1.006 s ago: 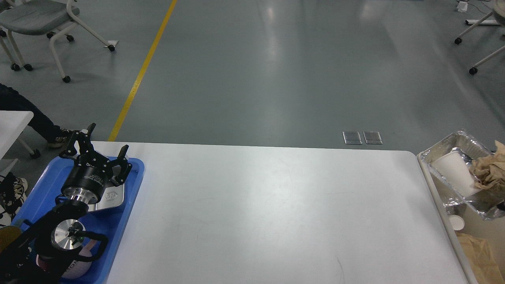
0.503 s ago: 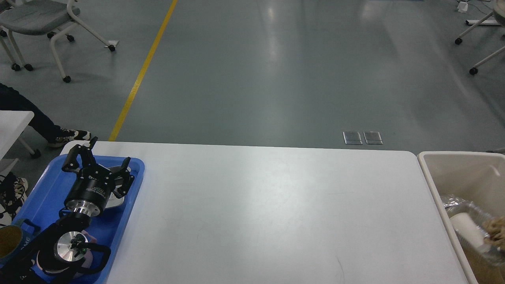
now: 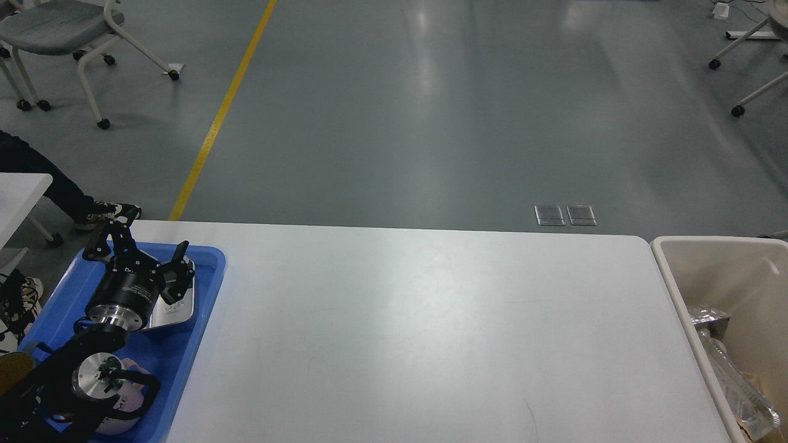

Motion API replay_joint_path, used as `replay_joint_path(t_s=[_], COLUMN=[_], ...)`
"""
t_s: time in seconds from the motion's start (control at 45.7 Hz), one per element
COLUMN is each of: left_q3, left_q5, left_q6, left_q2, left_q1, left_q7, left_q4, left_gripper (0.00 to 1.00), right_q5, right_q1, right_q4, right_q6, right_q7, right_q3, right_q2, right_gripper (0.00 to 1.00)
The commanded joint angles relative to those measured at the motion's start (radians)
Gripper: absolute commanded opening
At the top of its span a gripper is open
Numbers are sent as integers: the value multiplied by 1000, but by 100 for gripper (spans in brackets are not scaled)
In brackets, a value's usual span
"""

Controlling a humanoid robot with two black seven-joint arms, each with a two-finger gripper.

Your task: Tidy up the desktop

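The left pincer points away from the head, fingers spread apart, holding nothing.

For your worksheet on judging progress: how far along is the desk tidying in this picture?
Nearly done: the desktop carries only the blue tray. The metal dish lies in the tray, rubbish in the beige bin. The left gripper is open above the tray, holding nothing. Little seems left.

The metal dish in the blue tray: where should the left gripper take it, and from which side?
Grip the metal dish by its raised right rim, probably coming down from above. It lies flat and shallow in the blue tray, so only the lip offers a hold. The left gripper hangs open above it.
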Motion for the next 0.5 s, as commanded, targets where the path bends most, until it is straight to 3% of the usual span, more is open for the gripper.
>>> replay_joint_path(t_s=[0.0,0.109,0.262,0.306,0.394,0.437,0.481], left_q3=[-11,-40,-45,-42,-40,-42,-44], left_q5=[0,-1,2,2,2,3,3], left_q6=[46,54,51,51,49,43,43], left_q2=[12,13,12,13,16,18,21], left_q1=[-1,-1,-9,-15,-18,-18,-16], left_q7=[-6,-6,0,-1,3,6,8], left_q4=[2,7,28,30,30,28,28], left_gripper=[96,96,96,96,96,96,96], right_q5=[-21,-67,-102,-102,-99,-84,-75], right_q1=[28,77,129,143,151,165,211], right_q4=[-61,-81,-76,-69,-57,-43,-30], right_q6=[-168,-328,-331,-329,-329,-328,-328], right_q7=[5,13,28,70,208,237,231], right_q3=[-1,-3,-1,0,13,25,60], right_q2=[54,123,235,264,308,321,330], right_gripper=[100,100,100,100,100,100,100])
